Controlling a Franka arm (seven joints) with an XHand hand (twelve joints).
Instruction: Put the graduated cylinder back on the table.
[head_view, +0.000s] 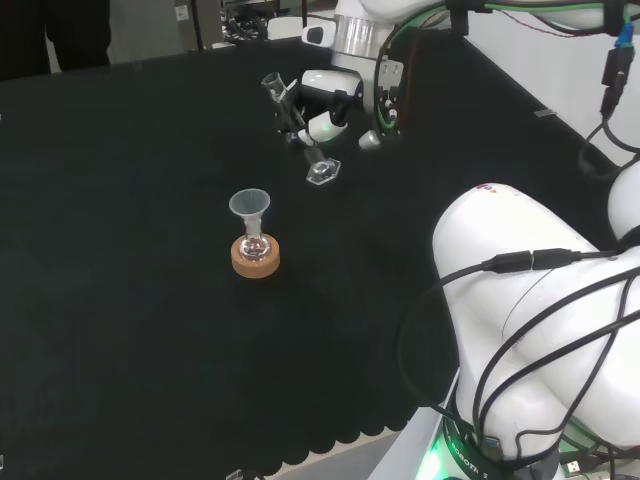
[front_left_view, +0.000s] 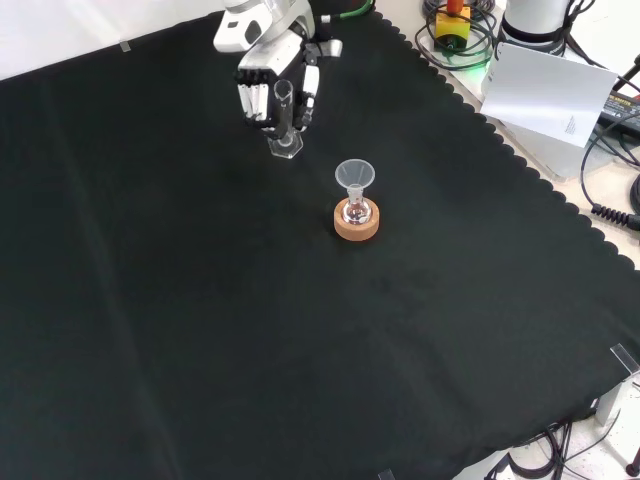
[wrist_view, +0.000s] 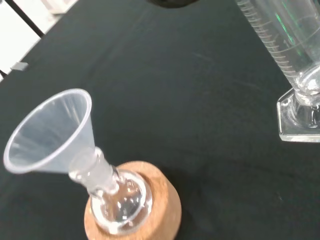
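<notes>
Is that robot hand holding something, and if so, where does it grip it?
Yes: the hand holds the clear graduated cylinder by its tube, fingers curled around it above the base.

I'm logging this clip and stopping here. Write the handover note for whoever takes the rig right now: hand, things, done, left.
Hand: shut on the graduated cylinder, which is tilted in the head view, its base apparently above the cloth.
Nearby: small flask on a cork ring, funnel in its neck. In the front view it stands right of and nearer than the cylinder.
Done: the cylinder appears empty.
Left: bring it upright, lower the base onto bare cloth clear of the flask, open the hand, withdraw.
</notes>
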